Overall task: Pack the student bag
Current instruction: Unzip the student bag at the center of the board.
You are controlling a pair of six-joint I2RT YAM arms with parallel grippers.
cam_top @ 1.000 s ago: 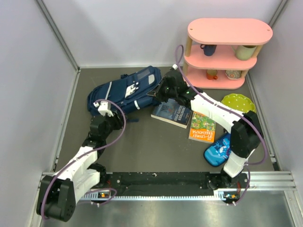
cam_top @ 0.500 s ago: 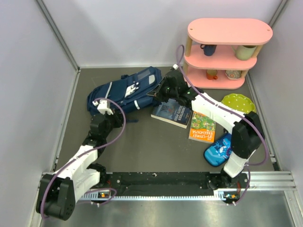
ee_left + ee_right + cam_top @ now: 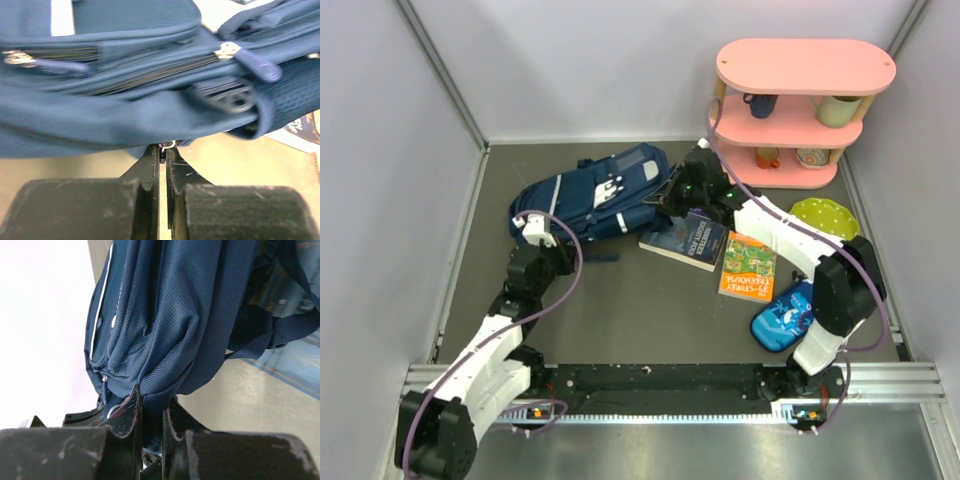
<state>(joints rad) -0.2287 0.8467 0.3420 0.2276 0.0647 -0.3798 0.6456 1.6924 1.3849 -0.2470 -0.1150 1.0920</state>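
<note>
Right gripper point(image 3: 151, 400) clamped on a fold of mesh fabric. Left gripper point(image 3: 162, 150) pinched nearly together on the lower seam of the student bag point(image 3: 595, 190), which lies at the table's back centre, just beside a blue book point(image 3: 682, 240). Step looks like steadying the bag. Zips look shut; next, probably draw the zip pull point(image 3: 227, 50). Some writing legible on the books.

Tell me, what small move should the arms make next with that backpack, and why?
Probably the left gripper should tug sideways along the student bag: its jaws look shut on a small metal piece, likely a zipper pull, while the right gripper pinches the fabric to steady it.
</note>
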